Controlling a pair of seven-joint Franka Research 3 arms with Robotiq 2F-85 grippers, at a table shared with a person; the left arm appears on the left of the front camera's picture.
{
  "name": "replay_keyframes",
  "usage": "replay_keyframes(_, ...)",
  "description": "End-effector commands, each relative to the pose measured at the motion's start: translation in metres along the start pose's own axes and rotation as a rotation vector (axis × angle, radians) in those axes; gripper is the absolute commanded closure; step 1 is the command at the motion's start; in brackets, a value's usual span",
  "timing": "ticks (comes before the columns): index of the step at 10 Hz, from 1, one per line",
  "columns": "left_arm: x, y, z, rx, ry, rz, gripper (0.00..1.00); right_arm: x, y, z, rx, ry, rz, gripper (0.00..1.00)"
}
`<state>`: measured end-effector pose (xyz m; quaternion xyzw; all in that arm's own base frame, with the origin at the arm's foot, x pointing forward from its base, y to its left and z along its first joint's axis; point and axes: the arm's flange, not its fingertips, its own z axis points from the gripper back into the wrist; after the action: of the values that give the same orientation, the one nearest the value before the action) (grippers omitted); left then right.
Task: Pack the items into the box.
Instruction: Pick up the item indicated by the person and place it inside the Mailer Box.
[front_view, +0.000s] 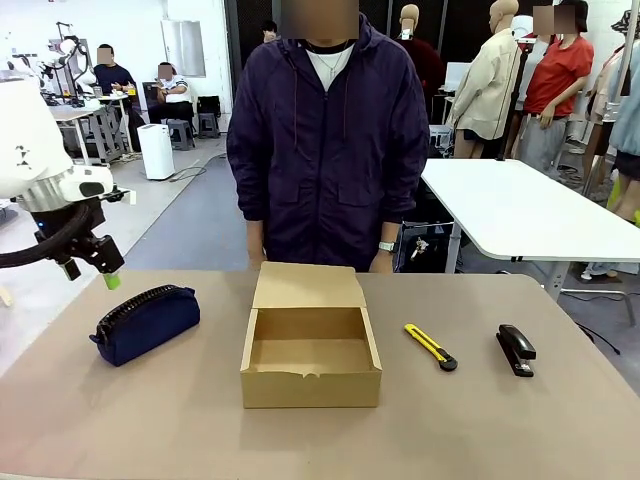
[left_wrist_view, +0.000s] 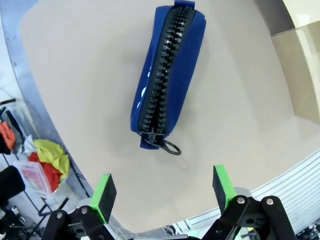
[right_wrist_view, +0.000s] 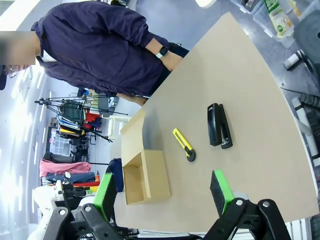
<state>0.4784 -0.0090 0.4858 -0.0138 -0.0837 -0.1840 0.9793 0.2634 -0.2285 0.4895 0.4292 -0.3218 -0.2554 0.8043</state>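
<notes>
Front view: the left pincer (front_view: 105, 272) hangs released above the dark navy zippered soft pouch (front_view: 146, 323) at the left end of the tabletop (front_view: 500, 430), the open brown cardboard box (front_view: 310, 385) sits in the middle, and the slim yellow-and-black utility knife (front_view: 431, 346) and small black stapler (front_view: 516, 349) lie right of it. Left wrist view: green pads (left_wrist_view: 103, 192) spread wide, pouch ahead, untouched. Right wrist view: the right pincer (right_wrist_view: 163, 192) hovers released off to the side of the table, with the box, knife and stapler ahead.

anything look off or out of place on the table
Nothing much. The box sits open and empty; a small nick in its front rim may be just a tab slot. The pouch lies zipped on its left, the utility knife and stapler on its right, all flat and apart.
</notes>
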Motion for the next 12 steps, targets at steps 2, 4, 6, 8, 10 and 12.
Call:
replay_keyframes(2,0.0,0.0,0.0,0.0,0.0,0.0,0.0,0.003,-0.001,0.0,0.025,-0.012,0.02,0.0)
replay_keyframes(4,0.032,0.007,-0.022,-0.05,-0.064,-0.343,0.0,0.003,-0.001,0.0,0.025,-0.012,0.02,0.0)
replay_keyframes(6,0.049,0.011,-0.043,-0.073,-0.096,-0.446,0.0,0.003,-0.001,0.0,0.025,-0.012,0.02,0.0)
replay_keyframes(8,0.05,0.009,-0.057,-0.14,-0.128,-0.529,0.0,0.003,-0.001,0.0,0.025,-0.012,0.02,0.0)
replay_keyframes(10,0.054,0.0,-0.059,-0.074,-0.106,-0.497,0.0,0.003,-0.001,0.0,0.025,-0.012,0.02,0.0)
replay_keyframes(12,0.055,0.001,-0.064,-0.088,-0.123,-0.536,0.0,0.003,-0.001,0.0,0.025,-0.012,0.02,0.0)
